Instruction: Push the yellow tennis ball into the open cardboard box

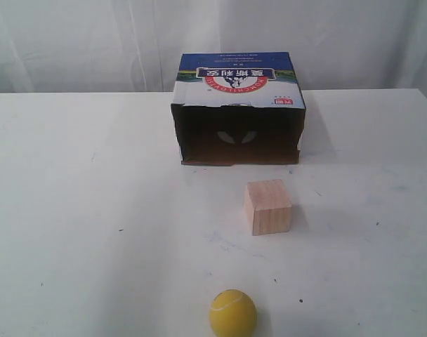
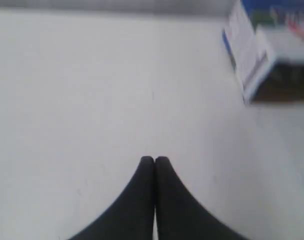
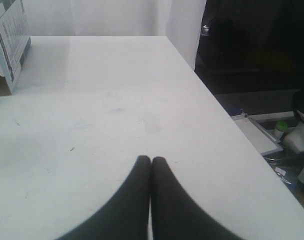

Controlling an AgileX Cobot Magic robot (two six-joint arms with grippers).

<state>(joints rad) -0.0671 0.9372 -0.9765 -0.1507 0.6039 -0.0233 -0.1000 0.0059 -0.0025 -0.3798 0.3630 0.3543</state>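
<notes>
The yellow tennis ball [image 1: 233, 313] rests on the white table near its front edge, a little right of the middle. The open cardboard box [image 1: 239, 107] lies on its side at the back, its dark opening facing the ball. Neither arm shows in the exterior view. My left gripper [image 2: 154, 159] is shut with nothing in it, over bare table, with the box [image 2: 269, 52] off to one side. My right gripper [image 3: 151, 159] is also shut and empty; a corner of the box [image 3: 11, 42] shows far from it. The ball is in neither wrist view.
A light wooden cube [image 1: 268, 206] stands between the ball and the box opening, slightly to the right. The table's right edge [image 3: 212, 95] drops off to a dark area with equipment [image 3: 287, 135]. White curtains hang behind the table.
</notes>
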